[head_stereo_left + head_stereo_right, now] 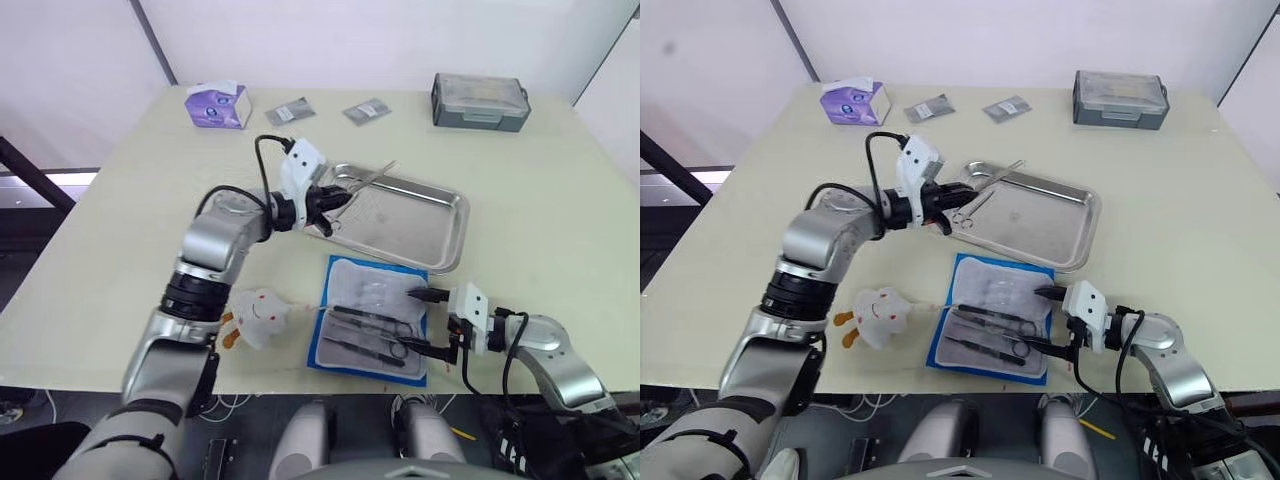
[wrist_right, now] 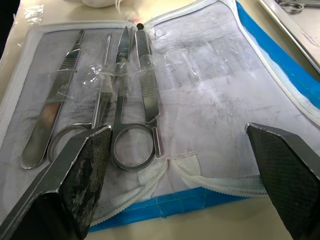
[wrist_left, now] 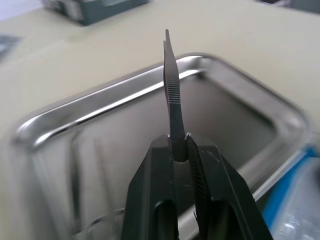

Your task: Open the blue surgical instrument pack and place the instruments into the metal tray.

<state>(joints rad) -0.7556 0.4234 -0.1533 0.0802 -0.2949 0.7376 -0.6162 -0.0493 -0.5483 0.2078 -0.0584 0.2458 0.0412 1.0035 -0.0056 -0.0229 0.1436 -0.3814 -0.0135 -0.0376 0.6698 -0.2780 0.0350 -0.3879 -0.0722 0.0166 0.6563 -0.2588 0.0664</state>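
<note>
Carrying one of the instruments over the metal tray [image 1: 445, 225], I have my left gripper [image 1: 333, 200] clamped on slim ridged tweezers [image 3: 171, 85], their tip jutting past my fingertips above the tray's near corner, where a pair of scissors [image 1: 975, 203] already lies just ahead. So I judge the transfer is under way: the next move calls for lowering the tweezers close to the tray floor and parting my fingers so they land flat beside the scissors. My right gripper [image 1: 432, 322] hangs with fingers spread wide at the edge of the blue surgical instrument pack [image 1: 348, 275], which lies open just below it, its pale lining showing ring-handled scissors [image 2: 131, 130] and forceps [image 2: 50, 112] waiting under clear straps. All this sits on a cream table [image 1: 560, 200]; far beyond my left gripper are a purple tissue box [image 1: 216, 106], two small grey packets [image 1: 290, 111] and a grey lidded box [image 1: 480, 101], with white walls behind.
</note>
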